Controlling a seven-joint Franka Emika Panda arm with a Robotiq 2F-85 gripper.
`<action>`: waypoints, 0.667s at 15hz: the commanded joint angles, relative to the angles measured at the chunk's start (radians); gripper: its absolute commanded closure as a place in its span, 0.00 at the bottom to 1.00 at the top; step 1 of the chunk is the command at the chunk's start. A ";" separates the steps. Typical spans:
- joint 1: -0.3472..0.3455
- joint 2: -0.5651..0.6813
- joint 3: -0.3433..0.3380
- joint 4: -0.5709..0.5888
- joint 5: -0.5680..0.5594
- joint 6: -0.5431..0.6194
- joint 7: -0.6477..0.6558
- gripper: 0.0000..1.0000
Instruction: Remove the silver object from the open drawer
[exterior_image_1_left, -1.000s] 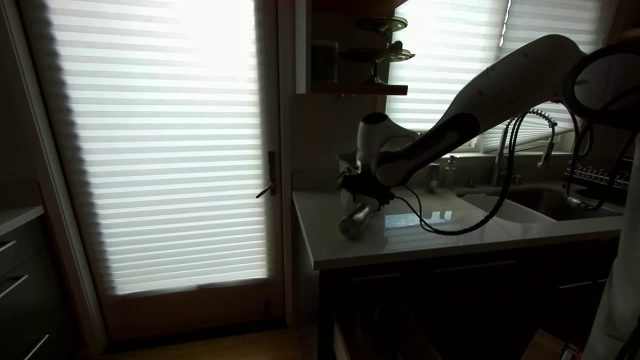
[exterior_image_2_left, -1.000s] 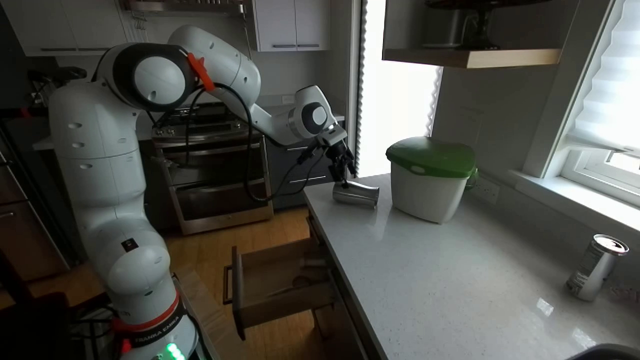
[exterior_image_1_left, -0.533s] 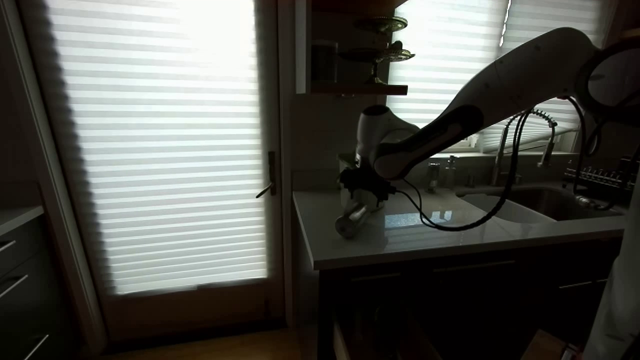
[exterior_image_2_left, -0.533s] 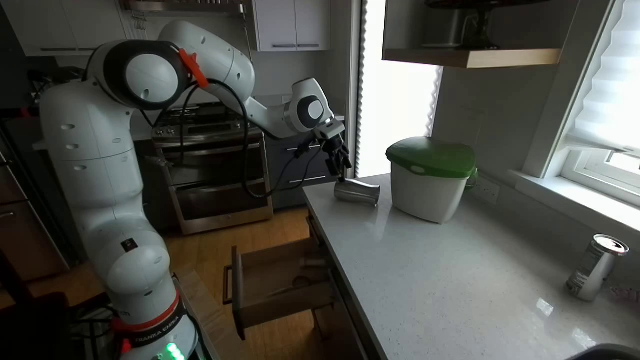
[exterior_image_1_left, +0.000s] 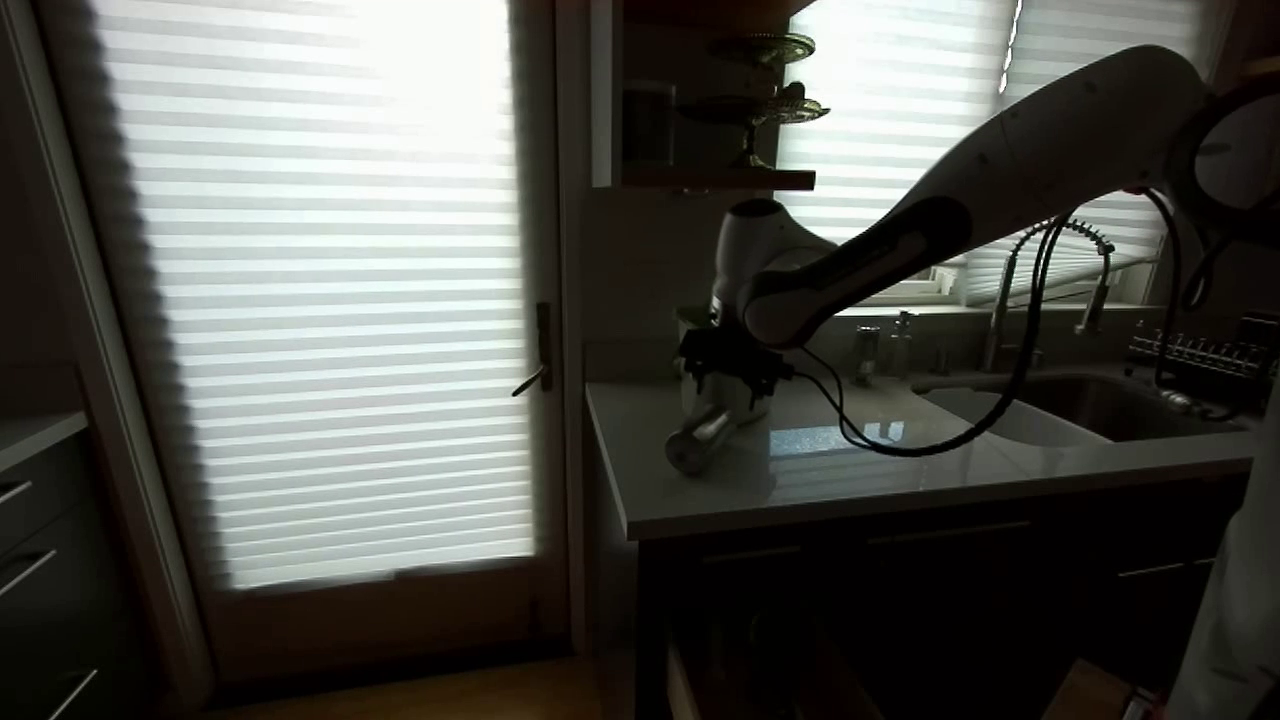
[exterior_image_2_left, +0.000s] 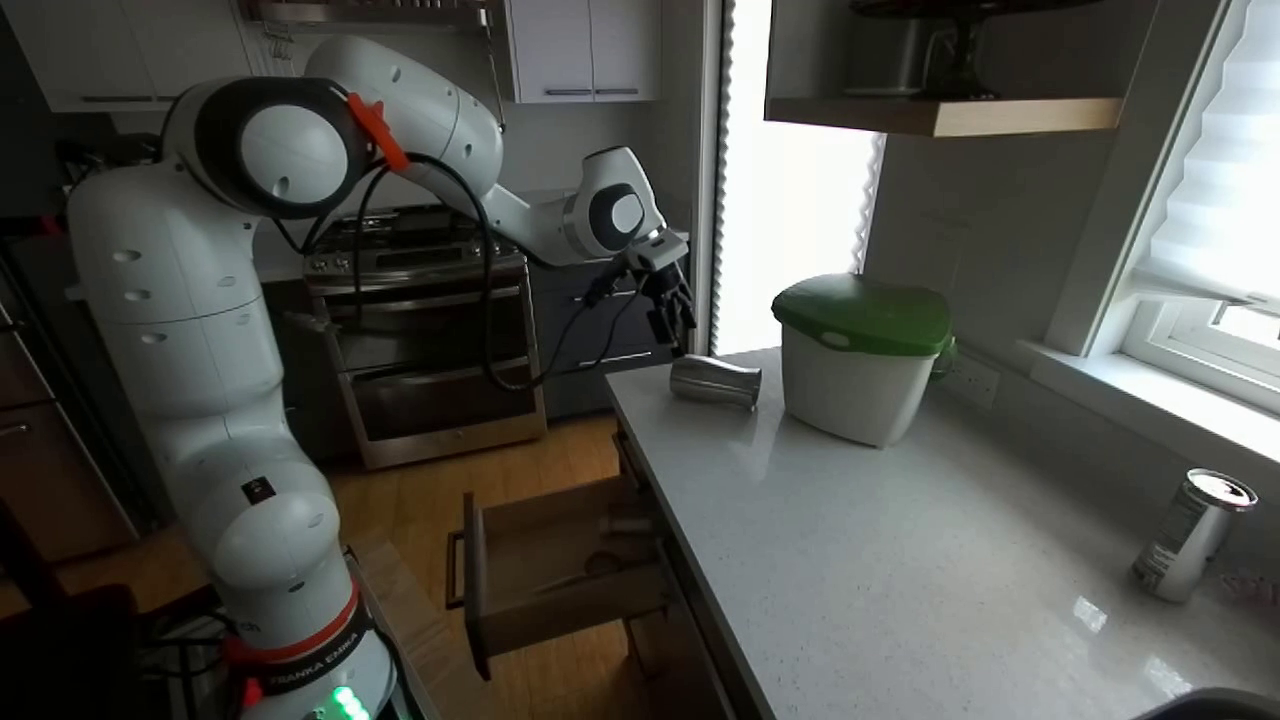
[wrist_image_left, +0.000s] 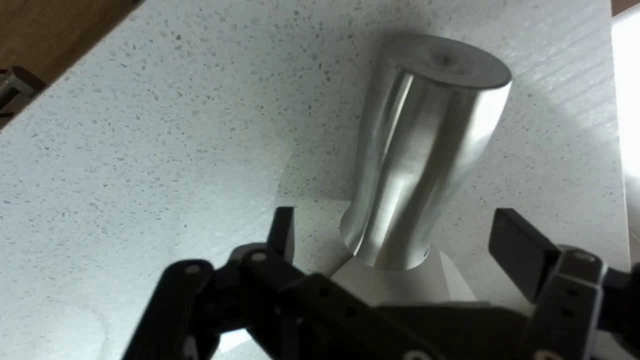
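Observation:
The silver object is a shiny metal tumbler with a pinched waist. It lies on its side on the counter, outside the drawer, in both exterior views (exterior_image_1_left: 698, 440) (exterior_image_2_left: 715, 383) and the wrist view (wrist_image_left: 415, 160). My gripper (wrist_image_left: 402, 232) is open and empty. In the wrist view its fingers stand apart on either side of the tumbler's near end, not touching it. In an exterior view the gripper (exterior_image_2_left: 676, 335) is just above the tumbler's left end. The open drawer (exterior_image_2_left: 476, 590) is below the counter; a few small, dim things lie inside it.
A white bin with a green lid (exterior_image_2_left: 850, 370) stands beside the tumbler on the counter (exterior_image_2_left: 850, 560). A metal can (exterior_image_2_left: 1190, 535) is farther along. A wooden shelf (exterior_image_2_left: 1000, 115) hangs above. A sink (exterior_image_1_left: 1080, 405) and faucet are at the right in an exterior view.
My gripper has risen and drawn back from the tumbler, and the arm has lifted. The tumbler has shifted only slightly and stays lying on the counter.

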 joint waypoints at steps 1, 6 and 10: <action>-0.013 -0.049 0.022 -0.015 0.064 -0.052 -0.074 0.00; -0.014 -0.205 0.040 -0.076 0.186 -0.147 -0.390 0.00; -0.019 -0.337 0.051 -0.110 0.237 -0.333 -0.629 0.00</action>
